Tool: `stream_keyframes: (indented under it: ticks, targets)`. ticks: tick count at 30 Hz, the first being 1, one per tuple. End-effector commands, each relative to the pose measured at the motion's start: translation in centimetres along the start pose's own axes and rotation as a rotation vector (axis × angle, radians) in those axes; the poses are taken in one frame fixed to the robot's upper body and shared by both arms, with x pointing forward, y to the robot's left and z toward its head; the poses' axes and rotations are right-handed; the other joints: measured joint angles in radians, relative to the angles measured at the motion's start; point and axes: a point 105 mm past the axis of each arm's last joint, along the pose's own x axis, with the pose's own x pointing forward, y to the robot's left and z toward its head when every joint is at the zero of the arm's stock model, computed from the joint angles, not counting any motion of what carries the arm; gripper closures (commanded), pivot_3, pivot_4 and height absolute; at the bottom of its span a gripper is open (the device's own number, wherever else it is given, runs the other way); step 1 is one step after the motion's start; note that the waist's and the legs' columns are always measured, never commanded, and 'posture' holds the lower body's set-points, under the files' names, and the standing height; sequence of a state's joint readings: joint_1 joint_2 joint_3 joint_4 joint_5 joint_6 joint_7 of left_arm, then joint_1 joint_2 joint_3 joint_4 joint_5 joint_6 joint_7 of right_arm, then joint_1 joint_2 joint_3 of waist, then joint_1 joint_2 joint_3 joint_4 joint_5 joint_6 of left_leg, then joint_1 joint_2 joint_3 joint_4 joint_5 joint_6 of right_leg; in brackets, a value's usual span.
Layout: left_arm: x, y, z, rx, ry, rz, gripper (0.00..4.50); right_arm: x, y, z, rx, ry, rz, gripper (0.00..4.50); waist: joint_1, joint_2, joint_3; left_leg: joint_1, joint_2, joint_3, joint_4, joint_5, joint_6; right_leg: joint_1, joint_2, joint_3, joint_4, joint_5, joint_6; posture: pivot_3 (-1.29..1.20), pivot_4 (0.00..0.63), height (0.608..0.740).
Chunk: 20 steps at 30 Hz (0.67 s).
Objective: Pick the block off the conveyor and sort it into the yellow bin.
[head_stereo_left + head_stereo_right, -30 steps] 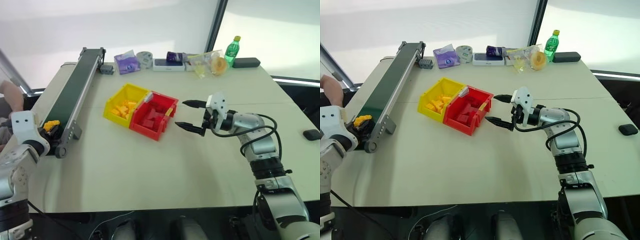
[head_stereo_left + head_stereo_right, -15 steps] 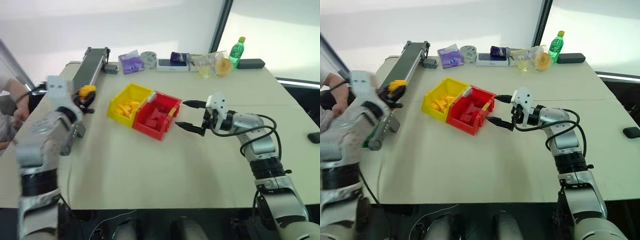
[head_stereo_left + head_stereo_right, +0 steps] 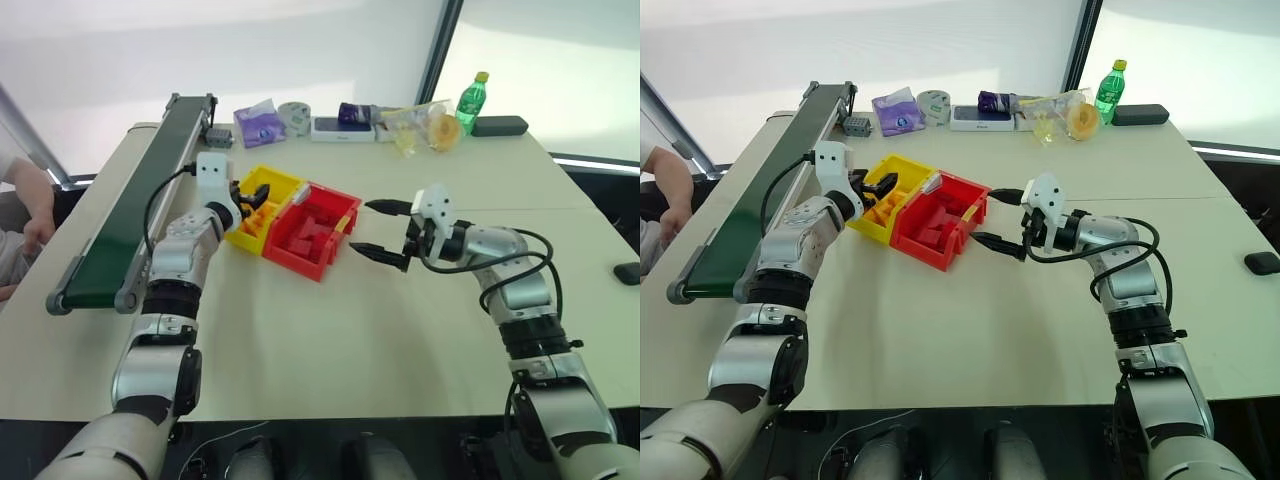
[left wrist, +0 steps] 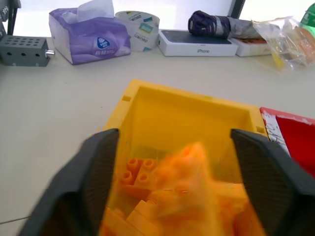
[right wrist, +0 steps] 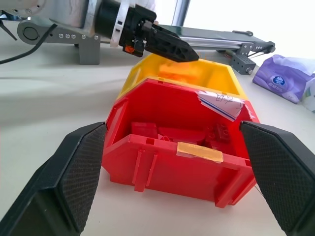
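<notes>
Left gripper [image 3: 883,186]: I see it over the yellow bin [image 3: 283,182], its two black fingers spread wide apart. In the left wrist view the fingers [image 4: 91,172] stand on either side of the bin's opening, with nothing clamped between them.
Block [image 4: 189,167]: I make out a blurred yellow-orange block between the open fingers, above the heap of yellow pieces in the bin. I cannot tell if it touches the heap.
Yellow bin: it sits on the table [image 3: 420,330], touching the red bin [image 3: 311,232] on its right, with the conveyor [image 3: 130,205] just to its left.
Conveyor: I see its dark green belt bare along the length in view.
Right gripper [image 3: 381,229]: level, pointing at the red bin's side from close by, fingers wide open and empty. In the right wrist view the red bin [image 5: 179,152] sits between its fingers [image 5: 74,172].
Far edge of table: a purple tissue pack [image 3: 255,124], tape roll [image 3: 291,116], phone box [image 3: 338,129], green bottle [image 3: 465,102].
Person's arm [image 3: 28,195]: beside the conveyor, at the left edge.
</notes>
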<state>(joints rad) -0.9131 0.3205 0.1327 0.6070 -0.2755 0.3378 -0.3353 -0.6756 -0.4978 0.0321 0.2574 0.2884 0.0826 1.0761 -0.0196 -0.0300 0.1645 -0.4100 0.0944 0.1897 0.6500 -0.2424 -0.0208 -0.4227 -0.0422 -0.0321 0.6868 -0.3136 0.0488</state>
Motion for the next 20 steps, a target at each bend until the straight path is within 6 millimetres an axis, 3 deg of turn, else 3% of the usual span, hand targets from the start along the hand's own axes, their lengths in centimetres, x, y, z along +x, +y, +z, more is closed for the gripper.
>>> stream_keyframes:
  ticks: [1, 5, 9, 12, 15, 20]
  targets:
    - [-0.7, -0.2, 3.6, 0.037, -0.145, -0.038, 0.04, -0.3, -0.3, 1.7, -0.051, -0.035, -0.013, 0.00, 0.001, 0.000, 0.000, 0.000, 0.000, 0.000, 0.000, 0.000, 0.000, 0.000, 0.000, 0.000, 0.000, 0.000, 0.000, 0.00, 0.150, 0.740]
    - [-3.9, 2.0, 5.1, 0.038, -0.201, 0.011, 0.04, -0.6, -0.3, 1.7, -0.049, -0.031, -0.016, 0.00, -0.003, 0.000, 0.000, 0.000, 0.001, 0.000, 0.000, 0.000, 0.000, 0.000, 0.000, 0.000, 0.000, 0.000, 0.000, 0.00, 0.150, 0.740]
    - [-8.4, 3.1, 6.0, 0.169, -0.231, -0.002, 0.04, -0.7, -0.3, 1.4, -0.044, -0.024, -0.012, 0.00, -0.008, 0.000, 0.000, 0.000, 0.003, 0.000, 0.000, 0.000, 0.000, -0.001, -0.001, 0.001, 0.001, 0.000, 0.000, 0.00, 0.150, 0.740]
    - [-12.8, 2.2, 6.9, 0.130, -0.288, -0.130, 0.04, -0.8, -0.4, 1.2, -0.041, -0.018, -0.004, 0.00, -0.013, 0.000, 0.000, 0.000, 0.004, 0.000, 0.000, 0.000, 0.000, 0.000, -0.002, 0.001, 0.001, 0.000, 0.000, 0.00, 0.150, 0.740]
    - [-16.0, 2.5, 5.6, 0.157, -0.210, -0.170, 0.04, -0.7, -0.5, 1.0, -0.040, -0.015, 0.004, 0.00, -0.014, 0.000, 0.000, 0.000, 0.004, -0.001, 0.000, 0.000, 0.000, 0.000, -0.002, 0.001, 0.001, 0.000, 0.000, 0.00, 0.150, 0.740]
    - [-20.0, 5.2, 3.4, 0.180, -0.072, -0.096, 0.04, -0.5, -0.6, 0.9, -0.040, -0.014, 0.022, 0.00, -0.016, 0.000, 0.000, 0.001, 0.003, -0.002, 0.000, 0.000, 0.000, 0.002, -0.002, 0.001, 0.001, 0.000, 0.000, 0.00, 0.150, 0.740]
